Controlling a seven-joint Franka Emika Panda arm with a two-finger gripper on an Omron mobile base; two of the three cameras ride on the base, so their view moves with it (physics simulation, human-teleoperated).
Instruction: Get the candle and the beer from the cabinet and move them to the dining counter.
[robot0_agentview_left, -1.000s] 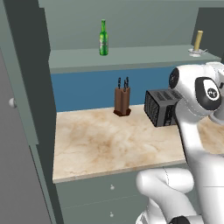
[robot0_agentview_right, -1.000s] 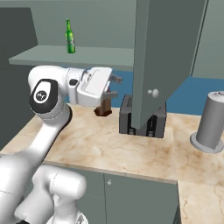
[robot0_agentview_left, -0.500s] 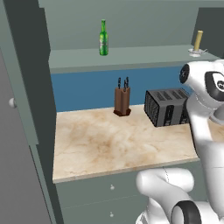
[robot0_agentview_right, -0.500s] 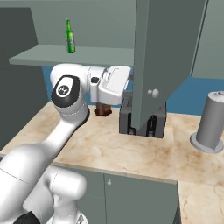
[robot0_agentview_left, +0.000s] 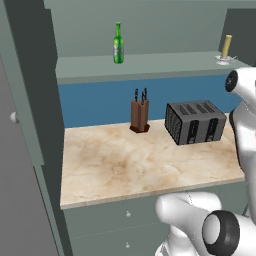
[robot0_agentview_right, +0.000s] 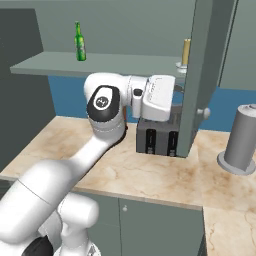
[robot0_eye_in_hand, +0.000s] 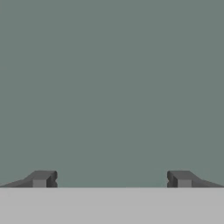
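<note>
The beer (robot0_agentview_left: 118, 43) stands upright on the shelf of the open cabinet (robot0_agentview_left: 150, 65), toward the left end. The candle (robot0_agentview_left: 226, 48) stands in its little dish at the right end of the same shelf, well apart from the bottle. In the right base view the beer (robot0_agentview_right: 79, 42) is on the left and the candle (robot0_agentview_right: 185, 54) sits just beside the edge of the open cabinet door (robot0_agentview_right: 200, 75).

The white arm (robot0_agentview_right: 107, 107) reaches across below the shelf, and its hand (robot0_agentview_right: 159, 97) ends right by that door. In the hand view the jaws are wide apart, with nothing between them — the two dark fingertips (robot0_eye_in_hand: 41, 179) point at a flat grey-green surface. The candle is above the hand and a little to its right; the beer is high up and far to its left.

Down on the tabletop (robot0_agentview_left: 125, 165) stand a brown knife block (robot0_agentview_left: 140, 112) and a dark toaster (robot0_agentview_left: 195, 122) — the toaster is just under the hand. A grey can (robot0_agentview_right: 242, 140) stands farther right.
</note>
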